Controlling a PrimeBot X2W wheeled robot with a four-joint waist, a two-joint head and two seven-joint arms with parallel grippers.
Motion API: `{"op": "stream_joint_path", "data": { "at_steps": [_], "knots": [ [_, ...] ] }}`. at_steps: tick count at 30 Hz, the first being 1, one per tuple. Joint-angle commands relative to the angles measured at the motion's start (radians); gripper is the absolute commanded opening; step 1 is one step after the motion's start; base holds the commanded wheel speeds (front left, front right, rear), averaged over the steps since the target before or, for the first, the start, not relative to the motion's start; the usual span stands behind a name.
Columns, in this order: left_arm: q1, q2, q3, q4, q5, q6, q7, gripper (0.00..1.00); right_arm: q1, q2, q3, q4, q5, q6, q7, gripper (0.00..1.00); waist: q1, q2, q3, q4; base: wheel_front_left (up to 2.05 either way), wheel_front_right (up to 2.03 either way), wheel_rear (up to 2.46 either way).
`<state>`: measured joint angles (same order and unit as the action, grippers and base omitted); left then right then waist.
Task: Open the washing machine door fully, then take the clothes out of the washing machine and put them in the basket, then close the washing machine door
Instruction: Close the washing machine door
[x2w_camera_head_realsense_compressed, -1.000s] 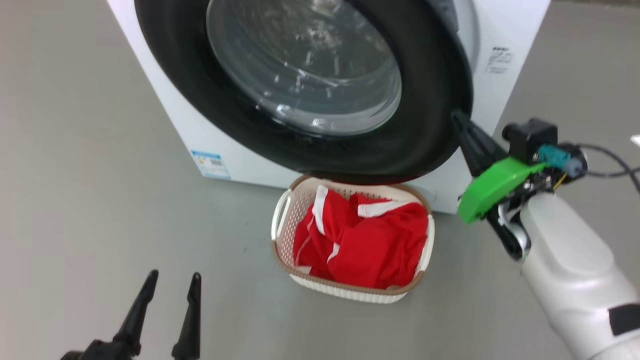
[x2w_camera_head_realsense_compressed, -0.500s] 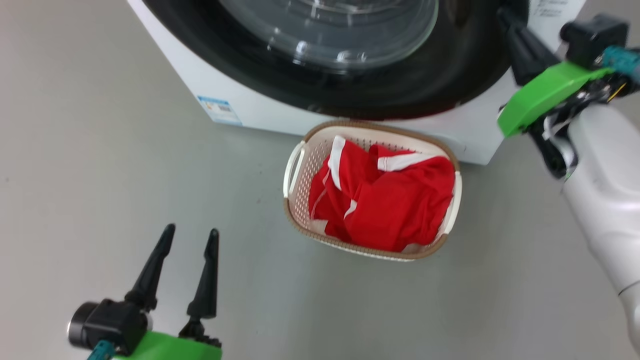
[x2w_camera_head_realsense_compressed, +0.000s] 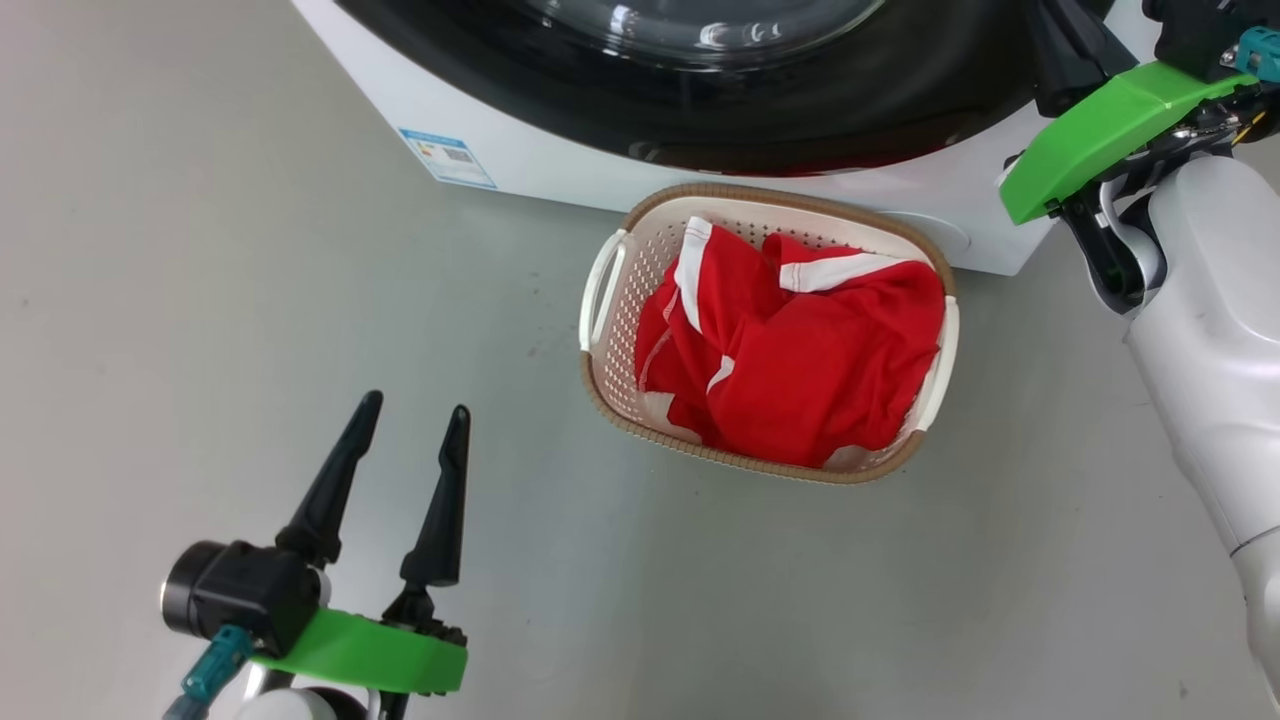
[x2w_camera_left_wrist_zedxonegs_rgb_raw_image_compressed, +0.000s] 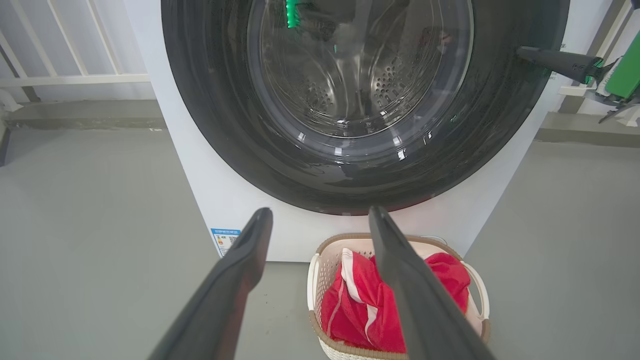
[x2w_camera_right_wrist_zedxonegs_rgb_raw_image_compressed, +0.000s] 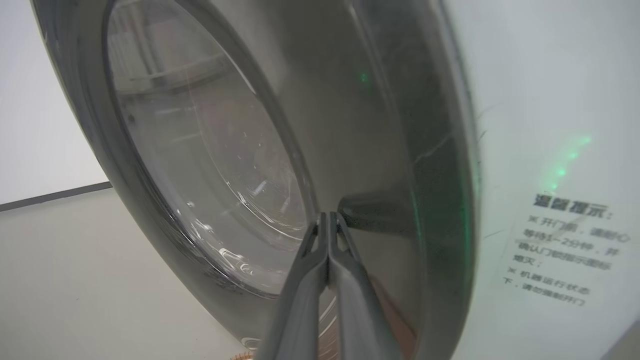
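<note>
The basket (x2w_camera_head_realsense_compressed: 603, 300) stands on the floor just before the washing machine (x2w_camera_head_realsense_compressed: 560, 170), with the red, white-striped clothes (x2w_camera_head_realsense_compressed: 810, 370) heaped inside it. The washing machine door (x2w_camera_head_realsense_compressed: 800, 120) lies against the machine's front, and the steel drum (x2w_camera_left_wrist_zedxonegs_rgb_raw_image_compressed: 350, 85) shows through its glass. My right gripper (x2w_camera_right_wrist_zedxonegs_rgb_raw_image_compressed: 328, 216) is shut on nothing, its tips pressed on the door's black rim near the right edge; it also appears in the left wrist view (x2w_camera_left_wrist_zedxonegs_rgb_raw_image_compressed: 522, 50). My left gripper (x2w_camera_head_realsense_compressed: 415, 405) hangs open and empty over the floor, left of the basket.
A blue label (x2w_camera_head_realsense_compressed: 447, 158) sits low on the machine's white front and a warning sticker (x2w_camera_right_wrist_zedxonegs_rgb_raw_image_compressed: 570, 250) beside the door. A white railing (x2w_camera_left_wrist_zedxonegs_rgb_raw_image_compressed: 75, 79) runs behind the machine at the left. Grey floor (x2w_camera_head_realsense_compressed: 200, 300) lies around the basket.
The head camera has tilted down, so the whole picture slid upward. The door has swung in against the machine with my shut right gripper at its rim. The left gripper stays open.
</note>
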<state>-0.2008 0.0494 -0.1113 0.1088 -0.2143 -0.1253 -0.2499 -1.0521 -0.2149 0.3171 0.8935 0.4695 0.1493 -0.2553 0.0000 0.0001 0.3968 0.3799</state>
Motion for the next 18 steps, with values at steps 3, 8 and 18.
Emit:
{"op": "stream_joint_path", "data": {
  "at_steps": [3,8,18],
  "knots": [
    [-0.023,0.031,0.034,-0.011,-0.007,-0.005,-0.012,1.00,-0.020,-0.005,-0.021,-0.042,-0.013,-0.019,-0.006,0.00,0.0000,-0.0001,-0.021,-0.027,0.00,0.00,0.00],
    [-0.023,0.035,0.048,0.006,-0.023,-0.005,-0.012,1.00,0.040,0.013,-0.036,-0.105,-0.026,-0.019,-0.006,0.96,0.0000,-0.0001,-0.055,-0.066,0.00,0.00,0.00],
    [0.013,0.033,0.104,0.039,-0.049,-0.005,-0.012,1.00,0.286,0.058,-0.044,-0.291,-0.093,-0.019,-0.006,1.00,0.0000,-0.0001,-0.170,-0.186,0.00,0.00,0.00]
  ]
}}
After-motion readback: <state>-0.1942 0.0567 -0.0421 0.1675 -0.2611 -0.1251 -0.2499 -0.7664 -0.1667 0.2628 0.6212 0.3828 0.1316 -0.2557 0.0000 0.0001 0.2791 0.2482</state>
